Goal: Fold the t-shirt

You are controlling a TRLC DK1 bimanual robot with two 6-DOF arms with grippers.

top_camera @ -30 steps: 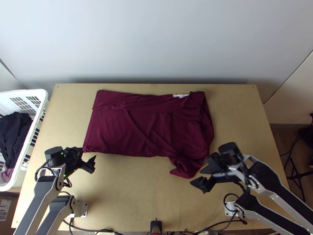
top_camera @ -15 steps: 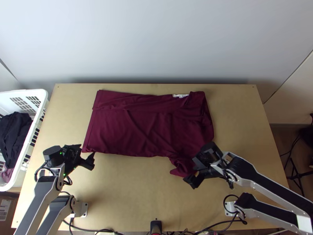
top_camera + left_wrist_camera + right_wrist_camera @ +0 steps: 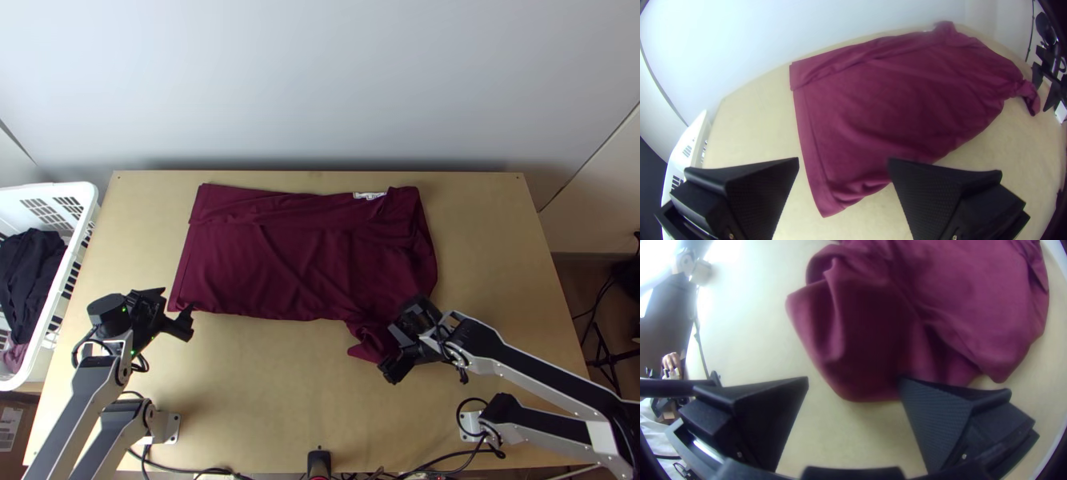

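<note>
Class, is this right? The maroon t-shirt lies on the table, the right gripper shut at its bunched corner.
No: the right gripper is open there, fingers apart, as the right wrist view shows. The t-shirt does lie on the table, its corner bunched.

Top view: left arm (image 3: 94, 392) points to 1 o'clock, left gripper (image 3: 177, 306) at 8 o'clock, fingers spread wide. Right arm (image 3: 528, 370) points to 10 o'clock, right gripper (image 3: 388, 350) at 5 o'clock, fingers also well apart.
</note>
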